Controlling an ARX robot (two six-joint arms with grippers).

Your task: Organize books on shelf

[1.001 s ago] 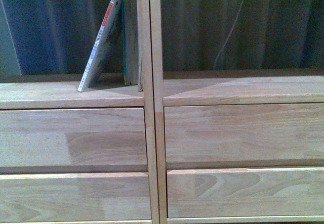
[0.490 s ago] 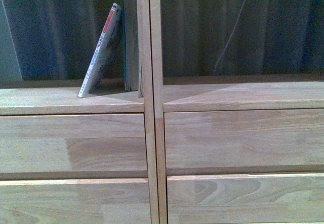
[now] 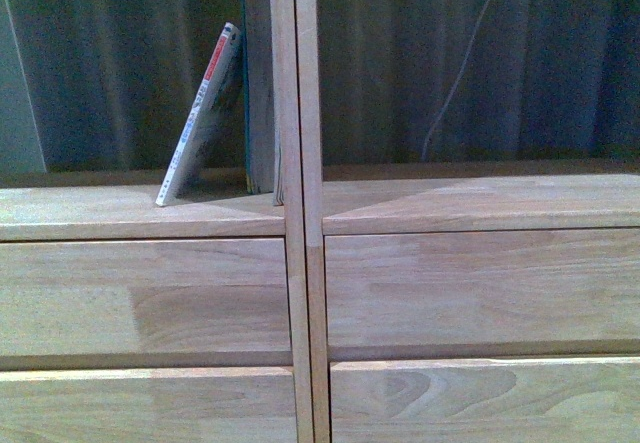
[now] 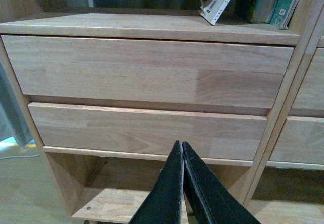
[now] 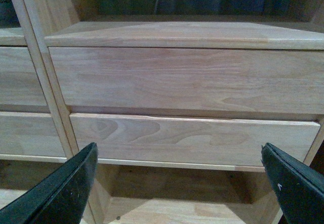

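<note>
On the left column's top board of the light-wood shelf (image 3: pixel 150 211), a thin pale paperback (image 3: pixel 198 118) with a red block on its white spine leans to the right against a thicker teal book (image 3: pixel 256 93), which stands upright beside the centre post. The left wrist view shows the lower parts of the paperback (image 4: pixel 220 1) and the teal book (image 4: pixel 284 2). My left gripper (image 4: pixel 181 148) is shut with nothing in it, low in front of the left drawers. In front of the right column's lower drawer my right gripper (image 5: pixel 179 155) stands wide open and empty. Neither gripper appears in the front view.
The right column's top board (image 3: pixel 480 198) has no books on it. Dark curtain folds and a hanging white cord (image 3: pixel 462 63) show through the open back. Below the drawers sits an open bottom compartment (image 5: pixel 177 193). The floor (image 4: pixel 25 183) lies beside the shelf's outer leg.
In the front view the whole shelf has slid downward, so the camera has risen. The books keep the same pose against each other.
</note>
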